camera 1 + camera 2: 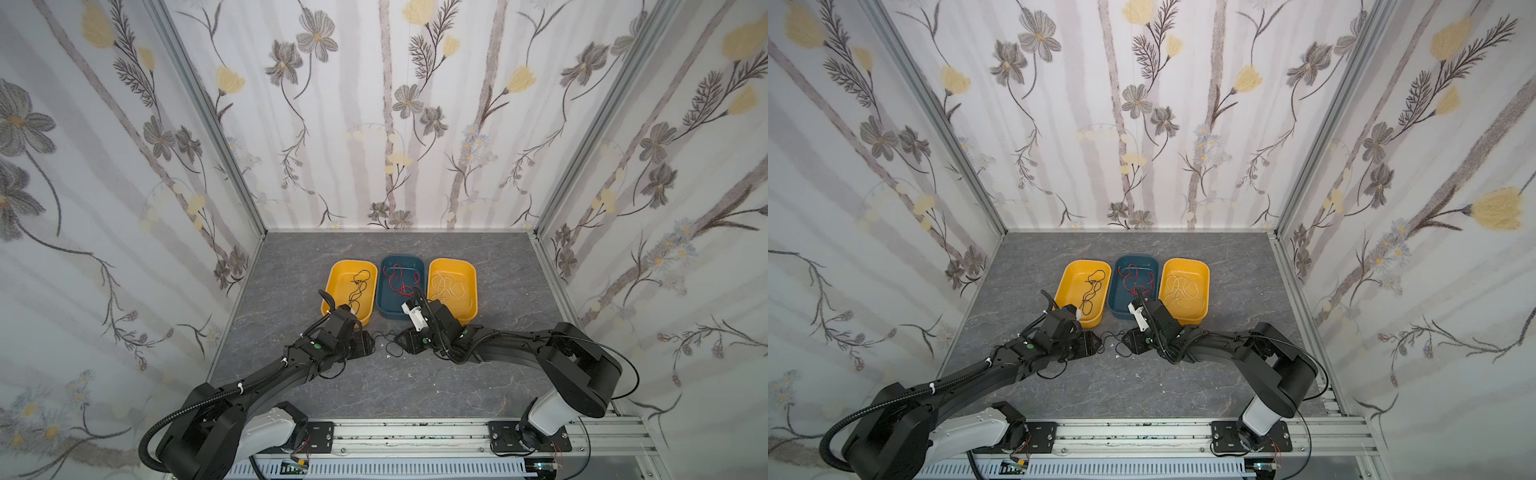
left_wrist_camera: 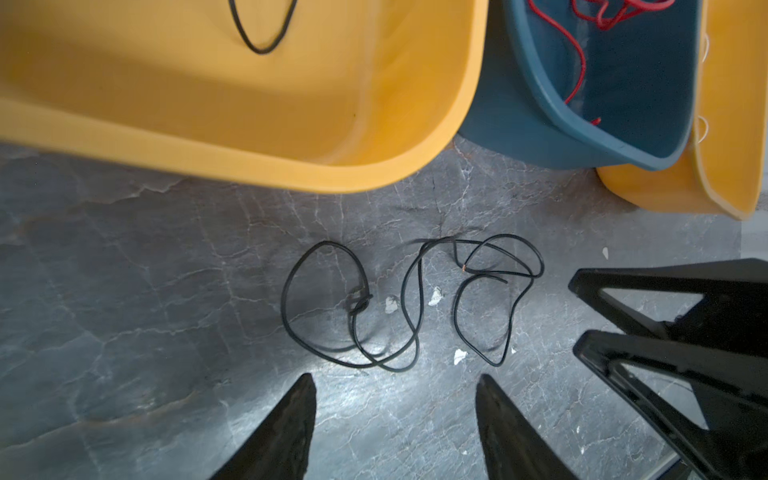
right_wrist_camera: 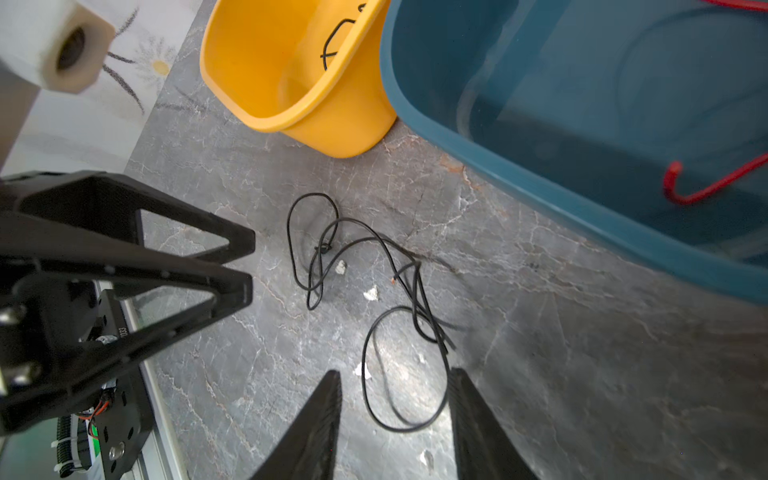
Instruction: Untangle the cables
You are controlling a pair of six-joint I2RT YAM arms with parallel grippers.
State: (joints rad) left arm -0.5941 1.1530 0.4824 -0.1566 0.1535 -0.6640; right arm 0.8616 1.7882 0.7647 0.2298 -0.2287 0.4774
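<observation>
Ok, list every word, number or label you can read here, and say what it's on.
"033": on the black plate behind the left gripper, right wrist view.
Dark marking on the white wrist camera: too small to read.
Nothing else legible.

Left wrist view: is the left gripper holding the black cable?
No, the black cable lies loose on the table, ahead of the left gripper, open and empty.

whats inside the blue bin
Red cables in loops lie in the blue bin. The right arm covers its near corner in both top views; the left wrist view shows only red cable there.
</observation>
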